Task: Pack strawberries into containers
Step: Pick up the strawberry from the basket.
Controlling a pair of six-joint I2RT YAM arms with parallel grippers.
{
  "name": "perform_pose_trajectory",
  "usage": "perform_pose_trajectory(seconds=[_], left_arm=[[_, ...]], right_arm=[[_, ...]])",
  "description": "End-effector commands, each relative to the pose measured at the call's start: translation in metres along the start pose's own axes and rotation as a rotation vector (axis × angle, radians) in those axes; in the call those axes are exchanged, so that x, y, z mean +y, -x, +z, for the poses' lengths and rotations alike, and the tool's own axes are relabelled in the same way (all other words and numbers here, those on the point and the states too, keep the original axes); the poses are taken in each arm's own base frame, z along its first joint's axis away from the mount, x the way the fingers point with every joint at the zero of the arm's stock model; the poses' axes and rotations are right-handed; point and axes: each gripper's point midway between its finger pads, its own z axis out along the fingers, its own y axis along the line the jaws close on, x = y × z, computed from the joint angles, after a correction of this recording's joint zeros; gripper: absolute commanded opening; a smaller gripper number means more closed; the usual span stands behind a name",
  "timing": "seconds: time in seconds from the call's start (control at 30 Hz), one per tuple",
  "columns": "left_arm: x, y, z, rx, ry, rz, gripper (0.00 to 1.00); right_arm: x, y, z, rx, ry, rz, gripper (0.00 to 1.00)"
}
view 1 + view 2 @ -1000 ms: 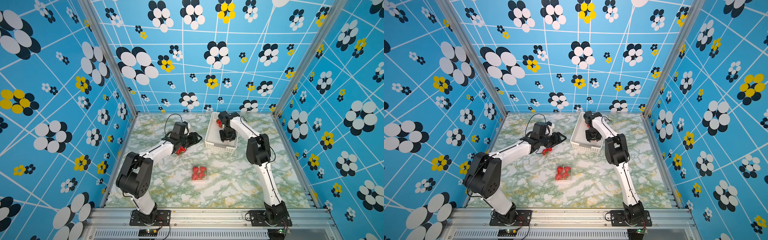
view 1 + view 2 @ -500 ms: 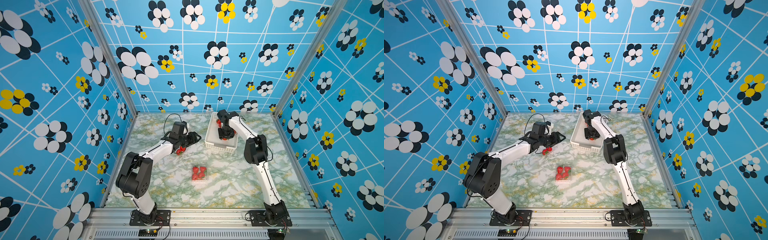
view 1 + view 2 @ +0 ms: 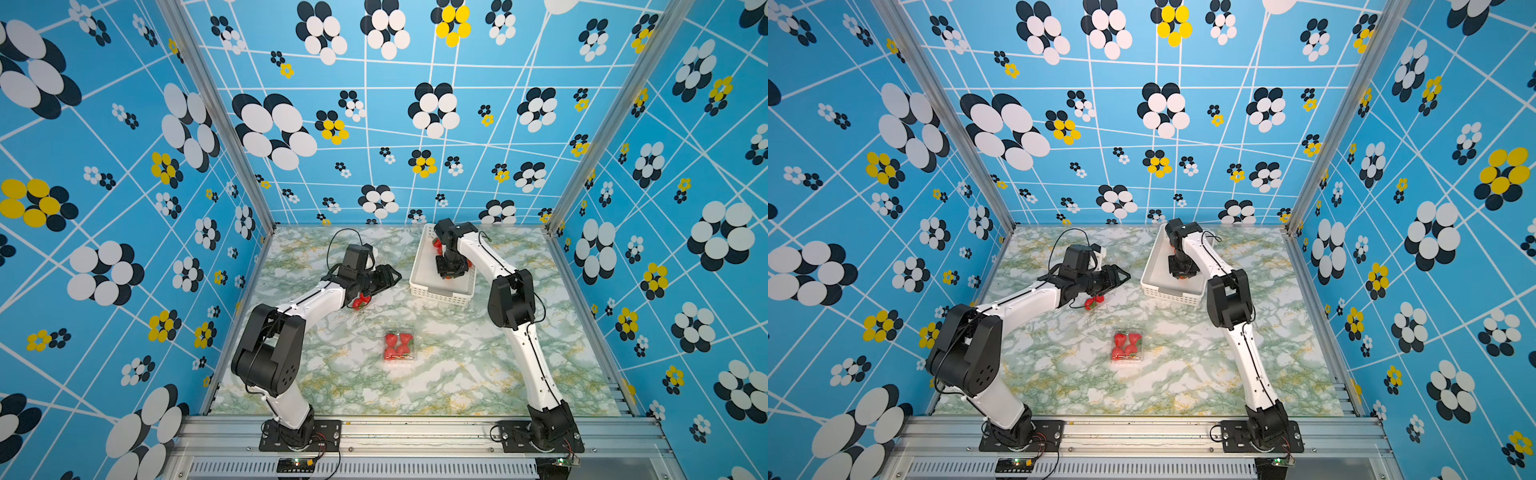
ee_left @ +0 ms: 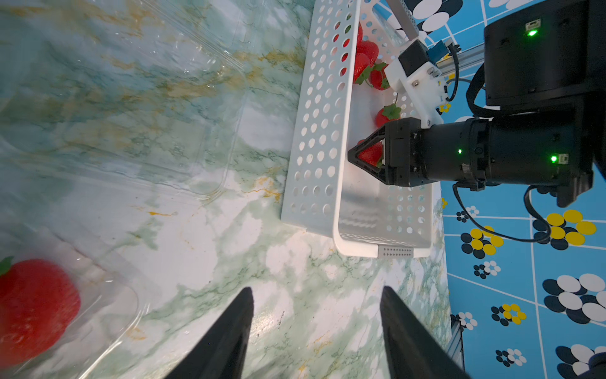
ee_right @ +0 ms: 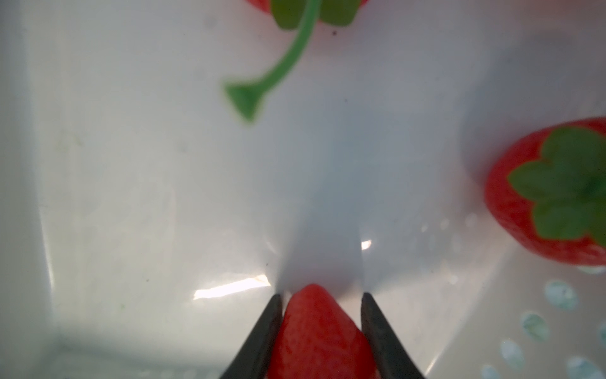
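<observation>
Strawberries (image 4: pixel 367 55) are part packed; several loose ones lie in the supply basket. Findings, by size.

Marble table (image 3: pixel 457 374): carries everything.

White perforated basket (image 3: pixel 440 293): at the far side, in front of the right arm, sitting flat.

Left gripper (image 4: pixel 316 290): jaws stand apart with nothing between them. It is poised over bare table between the basket and the second container.

Right gripper (image 5: pixel 321 297): down inside the basket, fingers pressed on both flanks of one strawberry (image 5: pixel 318 334), low over the basket floor. No lift is evident yet.

Filled container (image 3: pixel 400 345): mid-table, well apart from the basket, holding about four berries. Lid state is unclear.

Second container (image 4: pixel 108 295): just beside the left gripper, holding at least one berry (image 4: pixel 36 308). The clear plastic (image 4: pixel 147 115) beyond it may be its lid or another punnet; I cannot tell which.

Judgement: one punnet is done and one begun, with the basket's fruit outstanding. The task is perhaps halfway.
</observation>
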Motion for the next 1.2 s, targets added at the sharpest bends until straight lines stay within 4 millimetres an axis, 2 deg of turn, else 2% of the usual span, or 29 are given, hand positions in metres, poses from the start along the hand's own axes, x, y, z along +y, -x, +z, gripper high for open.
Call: perform_pose_trajectory(seconds=[0.0, 0.3, 0.57, 0.73, 0.83, 1.0, 1.17], left_arm=[[-0.001, 0.0, -0.008, -0.007, -0.009, 0.0, 0.63], [0.007, 0.007, -0.029, -0.047, 0.012, -0.002, 0.63], [0.01, 0.006, -0.037, -0.063, 0.021, -0.003, 0.63], [0.017, 0.009, -0.048, -0.08, 0.034, -0.016, 0.63], [0.026, 0.011, -0.061, -0.102, 0.05, -0.03, 0.63], [0.046, 0.012, -0.09, -0.151, 0.093, -0.06, 0.63], [0.07, 0.007, -0.115, -0.187, 0.139, -0.11, 0.64]], right_arm=[[0.001, 0.003, -0.003, -0.008, 0.03, 0.012, 0.22], [0.016, 0.012, -0.067, -0.137, 0.104, 0.003, 0.21], [0.026, 0.011, -0.082, -0.156, 0.132, -0.007, 0.2], [0.041, 0.006, -0.101, -0.171, 0.171, -0.036, 0.2], [0.062, -0.001, -0.118, -0.188, 0.214, -0.078, 0.21], [0.109, -0.019, -0.145, -0.212, 0.302, -0.164, 0.21], [0.165, -0.04, -0.152, -0.196, 0.386, -0.25, 0.21]])
